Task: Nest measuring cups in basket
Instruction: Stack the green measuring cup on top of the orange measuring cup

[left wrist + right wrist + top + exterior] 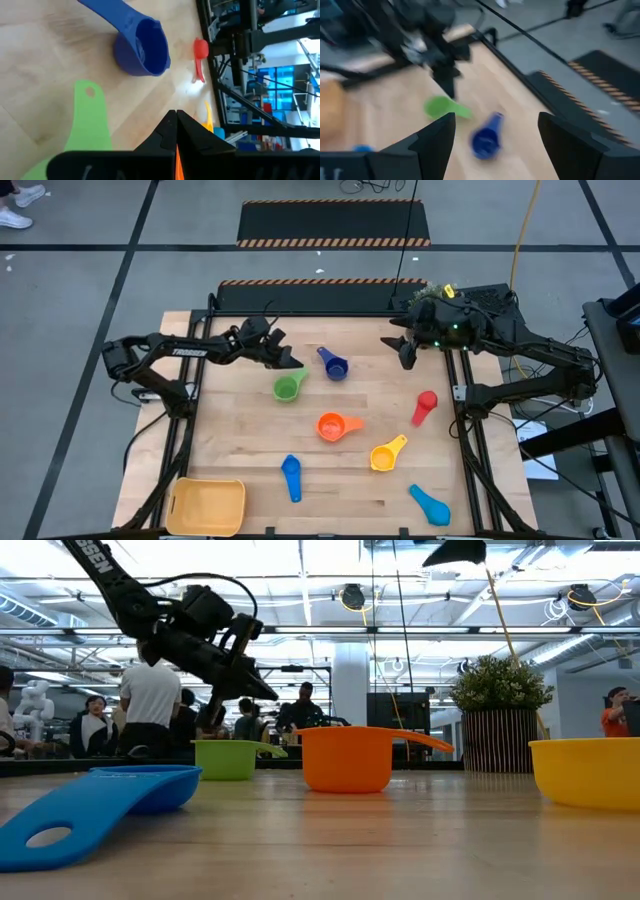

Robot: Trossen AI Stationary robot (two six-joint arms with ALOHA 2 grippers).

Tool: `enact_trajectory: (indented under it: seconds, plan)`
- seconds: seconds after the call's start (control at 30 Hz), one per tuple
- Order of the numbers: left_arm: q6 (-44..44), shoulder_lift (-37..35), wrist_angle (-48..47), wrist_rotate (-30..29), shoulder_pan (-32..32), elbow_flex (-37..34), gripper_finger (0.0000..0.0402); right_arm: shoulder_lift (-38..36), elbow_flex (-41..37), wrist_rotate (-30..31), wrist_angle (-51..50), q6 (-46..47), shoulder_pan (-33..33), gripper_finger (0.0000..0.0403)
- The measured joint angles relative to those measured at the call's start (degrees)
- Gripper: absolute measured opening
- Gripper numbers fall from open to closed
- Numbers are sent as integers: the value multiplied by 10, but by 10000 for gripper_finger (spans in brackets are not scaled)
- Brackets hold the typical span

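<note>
Several measuring cups lie scattered on the wooden table: green (289, 386), dark blue (334, 365), orange (335, 426), yellow (387, 454), red (425, 407), blue (291, 477) and light blue (431, 505). The yellow-orange basket (208, 506) sits at the near left corner. My left gripper (297, 364) is shut with nothing between its fingers; it hangs just above and beside the green cup's handle (90, 100). In the low view my left gripper (268, 692) is clear of the green cup (228, 758). My right gripper (405, 358) hovers open at the far right, high above the table.
Black frame rails run along the table's left and right edges. In the low view a potted plant (500, 710) stands behind the far edge, and people are in the room beyond. Bare wood lies between the green cup and the basket.
</note>
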Motion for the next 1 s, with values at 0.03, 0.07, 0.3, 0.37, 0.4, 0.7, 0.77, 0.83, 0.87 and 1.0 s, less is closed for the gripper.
enact_trajectory:
  seconds: [0.03, 0.07, 0.3, 0.37, 0.4, 0.7, 0.77, 0.83, 0.87, 1.0]
  plan:
    - [1, -7, -2, -1, -2, 0, 1, 1, 0, -10, 12, 16, 0, 276]
    - [2, -13, -1, -1, -4, 0, 1, 3, 0, -19, 21, 29, 0, 276]
    - [6, -29, -120, -30, 2, 0, 12, 27, 0, -62, 1, 43, -1, 276]
    - [16, -29, -146, -13, 11, 0, 30, 35, 0, -86, 0, 43, -1, 276]
    - [20, -29, -152, -7, 15, 0, 41, 38, 0, -98, -1, 44, -1, 276]
    - [44, -29, -155, 5, 72, 15, 184, 52, 0, -139, 0, 50, -1, 276]
    - [49, -29, -156, 11, 86, 16, 213, 52, 0, -139, -1, 53, -1, 276]
    - [60, -29, -168, 12, 99, 16, 234, 53, 0, -139, -1, 54, -1, 276]
    - [67, -27, -178, 13, 103, 16, 241, 53, 0, -139, -1, 54, -1, 276]
    - [94, -8, -196, 18, 111, 16, 249, 53, 0, -139, -1, 54, -1, 276]
